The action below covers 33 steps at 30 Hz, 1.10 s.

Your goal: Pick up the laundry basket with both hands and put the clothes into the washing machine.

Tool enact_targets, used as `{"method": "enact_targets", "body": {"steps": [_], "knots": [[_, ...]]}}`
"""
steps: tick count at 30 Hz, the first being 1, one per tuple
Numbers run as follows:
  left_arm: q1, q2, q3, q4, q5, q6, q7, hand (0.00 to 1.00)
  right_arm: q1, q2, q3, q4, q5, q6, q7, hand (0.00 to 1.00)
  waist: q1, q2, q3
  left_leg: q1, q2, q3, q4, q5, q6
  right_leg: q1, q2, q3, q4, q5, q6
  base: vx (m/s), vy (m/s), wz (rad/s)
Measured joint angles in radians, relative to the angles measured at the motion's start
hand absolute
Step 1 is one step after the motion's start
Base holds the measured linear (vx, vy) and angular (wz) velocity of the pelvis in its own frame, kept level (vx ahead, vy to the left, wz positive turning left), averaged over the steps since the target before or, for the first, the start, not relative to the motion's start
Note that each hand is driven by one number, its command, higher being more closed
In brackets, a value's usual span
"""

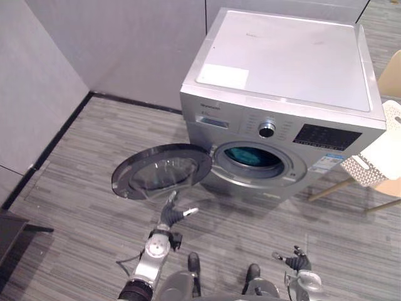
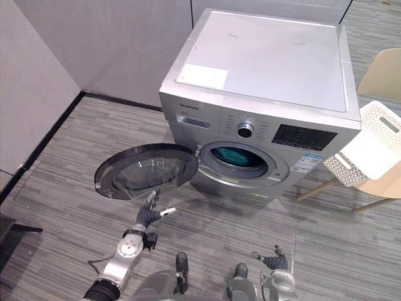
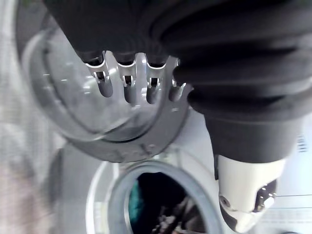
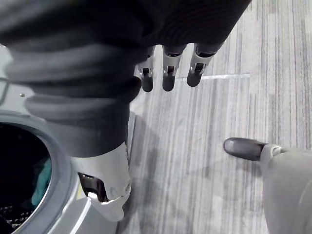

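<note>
The silver washing machine (image 1: 282,69) stands ahead with its round door (image 1: 160,170) swung wide open to the left. Teal clothes (image 1: 250,155) lie inside the drum, and the teal cloth (image 4: 41,183) is also seen past my right wrist. My left hand (image 1: 170,216) is raised just below the door's lower edge, open, its fingers (image 3: 129,87) straight in front of the door glass (image 3: 73,97). My right hand (image 1: 297,260) hangs low at the front right, open and holding nothing. A white perforated laundry basket (image 1: 382,150) rests at the far right on a pale chair.
Grey walls (image 1: 94,44) with a dark skirting close off the left and the back. The pale wooden chair (image 1: 391,78) stands to the right of the machine. Grey striped floor (image 1: 75,163) stretches in front of the machine.
</note>
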<state>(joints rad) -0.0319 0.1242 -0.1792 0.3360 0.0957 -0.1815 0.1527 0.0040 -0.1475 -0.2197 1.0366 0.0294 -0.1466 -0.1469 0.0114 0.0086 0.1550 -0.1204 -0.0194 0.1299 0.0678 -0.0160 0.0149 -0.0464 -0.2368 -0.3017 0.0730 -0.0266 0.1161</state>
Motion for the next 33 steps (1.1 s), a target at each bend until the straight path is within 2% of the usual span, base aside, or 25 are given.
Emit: {"method": "enact_targets", "body": {"steps": [3, 6, 10, 12, 13, 14, 18, 20, 21, 23, 28, 29, 33], "knots": [[-0.070, 0.032, 0.080, -0.038, 0.034, -0.016, 0.011, 0.00, -0.008, -0.012, -0.017, 0.000, 0.000, 0.000, 0.013, 0.00, -0.002, -0.002, -0.001, 0.026, -0.008, 0.008, -0.020, 0.008, 0.011, 0.031, 0.000, 0.000, -0.042, 0.022, 0.000, 0.06, 0.027, -0.06], [-0.161, 0.112, 0.185, -0.041, 0.076, -0.020, 0.083, 0.00, -0.026, -0.043, -0.019, 0.000, 0.000, 0.000, 0.020, 0.00, -0.021, -0.005, -0.001, 0.036, -0.011, 0.010, -0.034, 0.011, 0.012, 0.042, 0.003, 0.001, -0.062, 0.030, -0.004, 0.04, -0.004, -0.03], [-0.280, 0.228, 0.268, -0.006, 0.162, -0.004, 0.172, 0.00, -0.044, -0.069, -0.038, 0.001, 0.000, 0.000, 0.033, 0.00, -0.025, -0.019, 0.000, 0.035, -0.008, 0.021, -0.070, 0.030, 0.007, 0.037, 0.019, 0.004, -0.102, 0.061, -0.026, 0.01, -0.012, -0.11], [-0.368, 0.304, 0.273, 0.073, 0.202, 0.023, 0.193, 0.00, -0.068, -0.072, -0.058, 0.003, 0.000, 0.001, 0.045, 0.00, -0.025, -0.039, 0.008, 0.020, 0.001, 0.027, -0.101, 0.050, 0.004, 0.007, 0.033, 0.006, -0.113, 0.080, -0.045, -0.04, -0.035, -0.13], [-0.390, 0.319, 0.274, 0.098, 0.208, 0.031, 0.196, 0.00, -0.075, -0.074, -0.059, 0.004, 0.000, 0.001, 0.045, 0.00, -0.026, -0.045, 0.011, 0.014, 0.003, 0.028, -0.105, 0.055, 0.003, -0.002, 0.036, 0.007, -0.114, 0.084, -0.047, -0.08, -0.020, -0.12], [-0.428, 0.346, 0.274, 0.141, 0.219, 0.049, 0.197, 0.00, -0.088, -0.080, -0.059, 0.009, 0.000, 0.002, 0.045, 0.00, -0.026, -0.061, 0.019, -0.004, 0.006, 0.032, -0.105, 0.059, 0.003, -0.022, 0.038, 0.009, -0.113, 0.089, -0.046, -0.08, -0.001, -0.10], [-0.509, 0.395, 0.274, 0.247, 0.247, 0.097, 0.194, 0.00, -0.124, -0.096, -0.073, 0.017, -0.001, 0.008, 0.055, 0.00, -0.024, -0.100, 0.045, -0.074, 0.020, 0.037, -0.085, 0.066, 0.005, -0.087, 0.044, 0.032, -0.110, 0.111, -0.051, -0.07, -0.002, -0.06], [-0.572, 0.435, 0.274, 0.314, 0.273, 0.123, 0.177, 0.00, -0.162, -0.109, -0.099, 0.020, 0.000, 0.020, 0.059, 0.00, -0.020, -0.117, 0.074, -0.142, 0.038, 0.038, -0.042, 0.064, 0.005, -0.138, 0.057, 0.039, -0.109, 0.149, -0.066, -0.06, 0.018, -0.03], [-0.587, 0.443, 0.274, 0.329, 0.273, 0.128, 0.174, 0.00, -0.171, -0.113, -0.100, 0.020, 0.001, 0.020, 0.059, 0.00, -0.019, -0.118, 0.083, -0.158, 0.046, 0.038, -0.029, 0.063, 0.005, -0.150, 0.063, 0.043, -0.108, 0.162, -0.074, -0.08, 0.027, -0.12], [-0.646, 0.450, 0.277, 0.387, 0.272, 0.138, 0.160, 0.00, -0.193, -0.134, -0.100, 0.015, 0.005, 0.023, 0.063, 0.00, 0.009, -0.125, 0.113, -0.216, 0.075, 0.052, 0.039, 0.037, 0.008, -0.191, 0.082, 0.064, -0.101, 0.201, -0.079, -0.11, 0.045, -0.23], [-0.711, 0.446, 0.317, 0.447, 0.264, 0.142, 0.129, 0.00, -0.214, -0.152, -0.101, -0.049, 0.052, 0.033, 0.065, 0.00, 0.043, -0.127, 0.135, -0.324, 0.138, 0.059, 0.198, -0.046, -0.005, -0.243, 0.120, 0.067, -0.077, 0.220, -0.089, -0.09, 0.014, -0.23], [-0.728, 0.439, 0.338, 0.457, 0.259, 0.142, 0.114, 0.00, -0.211, -0.151, -0.101, -0.066, 0.075, 0.036, 0.070, 0.00, 0.060, -0.127, 0.135, -0.346, 0.157, 0.063, 0.232, -0.066, -0.005, -0.257, 0.132, 0.070, -0.072, 0.220, -0.089, -0.09, -0.017, -0.20], [-0.727, 0.407, 0.390, 0.492, 0.221, 0.143, 0.108, 0.00, -0.212, -0.136, -0.101, -0.086, 0.087, 0.037, 0.084, 0.00, 0.064, -0.127, 0.135, -0.365, 0.193, 0.062, 0.254, -0.072, -0.017, -0.264, 0.156, 0.068, -0.074, 0.220, -0.089, -0.03, -0.038, -0.10]]}}
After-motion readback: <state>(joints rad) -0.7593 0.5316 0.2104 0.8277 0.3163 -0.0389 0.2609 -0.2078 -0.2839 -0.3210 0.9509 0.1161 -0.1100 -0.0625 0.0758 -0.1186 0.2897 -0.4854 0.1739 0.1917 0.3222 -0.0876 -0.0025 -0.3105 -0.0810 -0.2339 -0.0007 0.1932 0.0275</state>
